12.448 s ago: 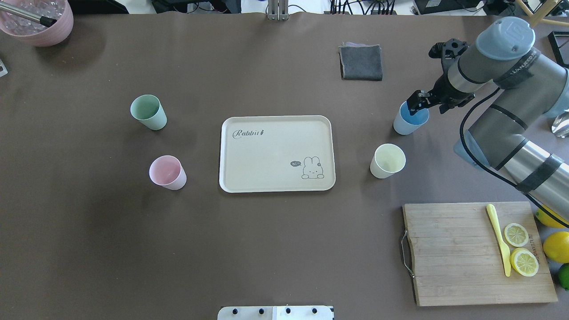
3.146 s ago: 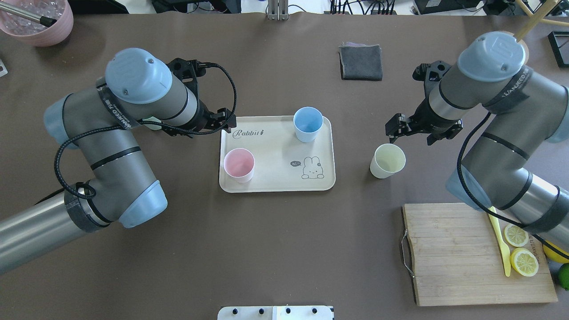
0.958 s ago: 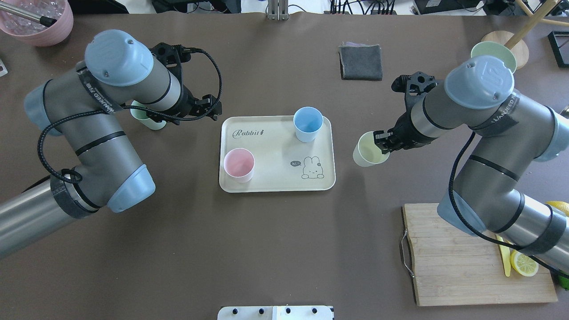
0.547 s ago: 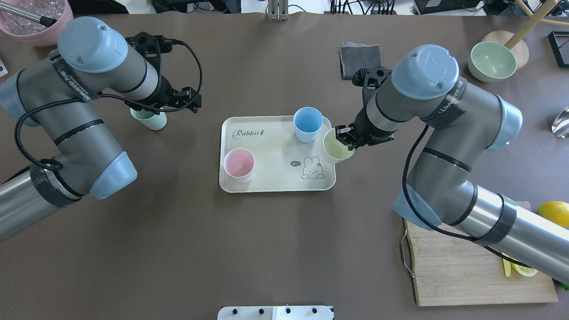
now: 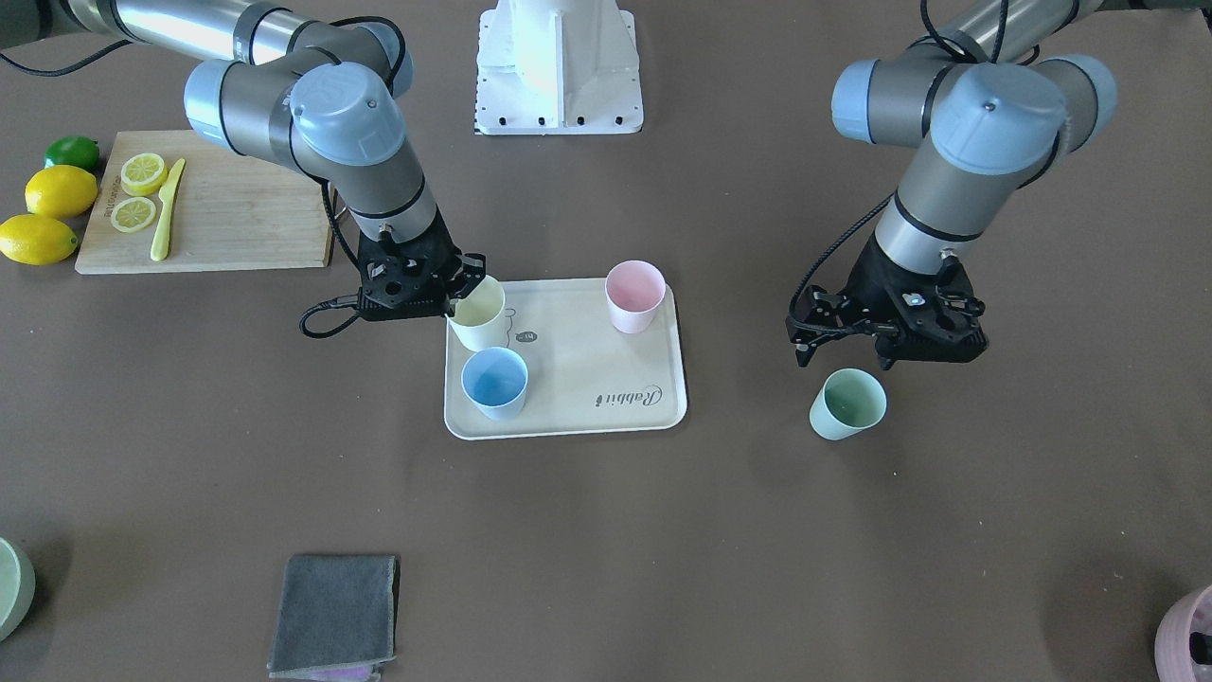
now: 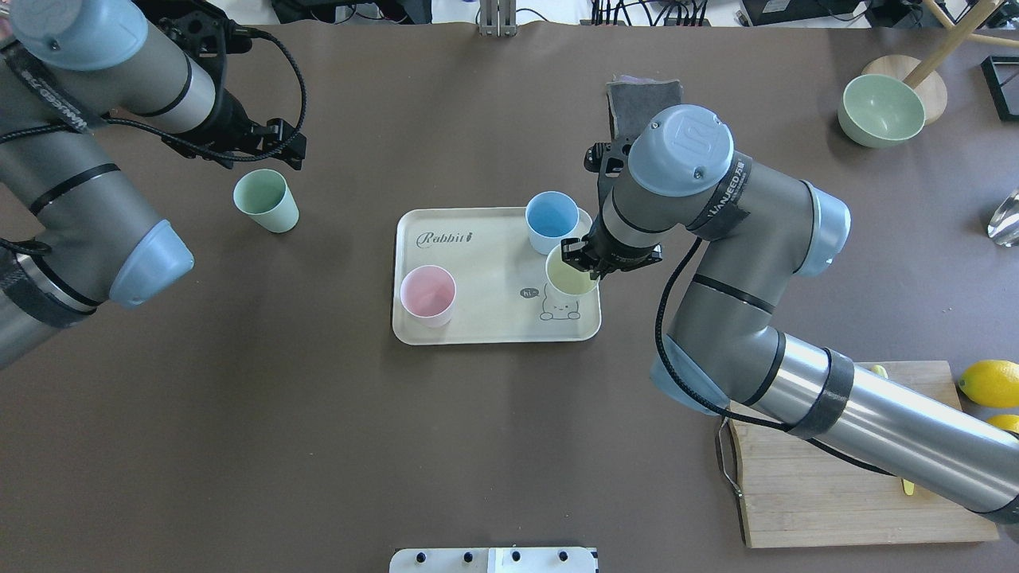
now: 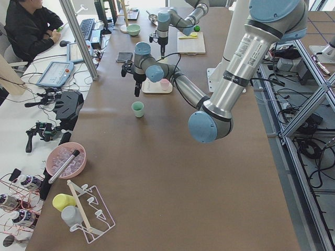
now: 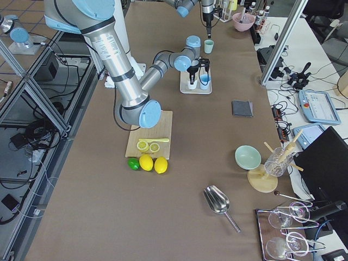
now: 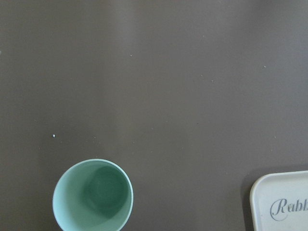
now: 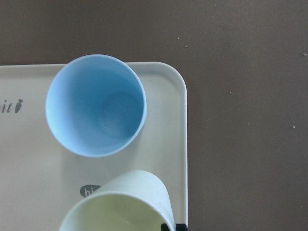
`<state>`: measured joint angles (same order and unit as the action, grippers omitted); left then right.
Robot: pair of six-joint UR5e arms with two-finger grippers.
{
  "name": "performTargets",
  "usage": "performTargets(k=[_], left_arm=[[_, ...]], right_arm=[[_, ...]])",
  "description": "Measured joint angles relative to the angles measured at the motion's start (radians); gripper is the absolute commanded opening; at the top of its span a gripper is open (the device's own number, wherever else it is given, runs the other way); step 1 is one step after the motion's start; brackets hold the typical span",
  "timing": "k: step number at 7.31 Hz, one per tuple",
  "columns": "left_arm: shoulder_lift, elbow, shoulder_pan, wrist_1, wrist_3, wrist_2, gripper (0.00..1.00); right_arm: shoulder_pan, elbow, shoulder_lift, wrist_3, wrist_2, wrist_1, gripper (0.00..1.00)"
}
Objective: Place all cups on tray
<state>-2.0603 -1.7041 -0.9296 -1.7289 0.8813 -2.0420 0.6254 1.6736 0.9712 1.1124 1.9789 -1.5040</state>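
The cream tray (image 6: 493, 318) lies mid-table with the blue cup (image 6: 552, 221) and the pink cup (image 6: 428, 295) standing on it. My right gripper (image 6: 591, 261) is shut on the rim of the pale yellow cup (image 6: 568, 276), holding it slightly tilted over the tray's rabbit drawing, right beside the blue cup (image 10: 96, 106). The mint green cup (image 6: 265, 200) stands upright on the table left of the tray. My left gripper (image 5: 846, 358) hovers open just behind and above the green cup (image 5: 847, 403), not touching it. The left wrist view shows this cup (image 9: 93, 195) and a tray corner (image 9: 281, 202).
A wooden cutting board (image 6: 836, 493) with lemon slices and a knife sits at the near right, lemons (image 5: 59, 191) beside it. A grey cloth (image 5: 333, 614), a pale green bowl (image 6: 872, 110) and a mauve pot (image 5: 1184, 644) lie along the far side. A person (image 7: 31, 26) sits past the table.
My right gripper has carried the yellow cup left from the tray's edge to over the rabbit drawing. My left arm has drawn back to the left, uncovering the green cup.
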Motion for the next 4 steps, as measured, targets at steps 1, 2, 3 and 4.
performTargets(k=[1,2,3,4], left_arm=[[0.004,0.013,-0.033,0.000,-0.041,-0.023,0.97],[0.003,0.032,-0.058,0.000,-0.071,-0.042,0.97],[-0.001,0.055,-0.069,-0.004,-0.086,-0.050,0.97],[-0.006,0.080,-0.073,-0.010,-0.093,-0.053,0.97]], right_arm=[[-0.005,-0.008,-0.006,0.010,-0.001,0.000,0.52],[-0.009,-0.012,-0.012,0.028,-0.001,0.001,0.99],[-0.013,-0.013,-0.015,0.042,-0.002,0.001,1.00],[-0.017,-0.013,-0.020,0.065,-0.002,0.001,1.00]])
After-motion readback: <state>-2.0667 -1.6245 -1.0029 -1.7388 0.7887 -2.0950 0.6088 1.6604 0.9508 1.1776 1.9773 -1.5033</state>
